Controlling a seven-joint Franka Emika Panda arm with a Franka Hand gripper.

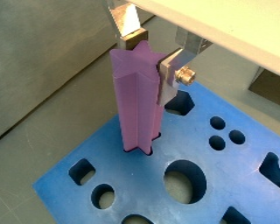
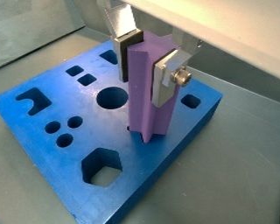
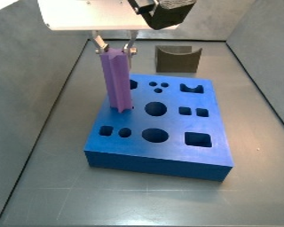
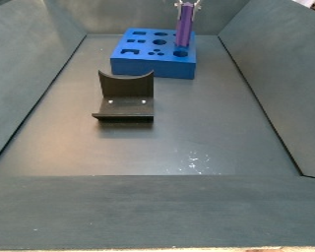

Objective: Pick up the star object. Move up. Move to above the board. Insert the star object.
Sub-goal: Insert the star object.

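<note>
The star object (image 1: 136, 101) (image 2: 149, 92) is a tall light-purple ridged prism, standing upright. My gripper (image 1: 150, 57) (image 2: 149, 63) is shut on its upper part, one silver finger on each side. Its lower end meets the blue board (image 1: 241, 171) (image 2: 160, 162) at a hole near one edge; how deep it sits cannot be told. In one side view the star object (image 3: 116, 80) (image 4: 184, 25) stands at the board's (image 3: 156, 165) (image 4: 154, 67) far left area, in the other at its right side, under the gripper (image 3: 114, 46).
The dark fixture (image 3: 177, 58) (image 4: 125, 98) stands on the grey floor apart from the board. Sloping grey walls enclose the floor on all sides. The board shows several other holes: round, square and oval.
</note>
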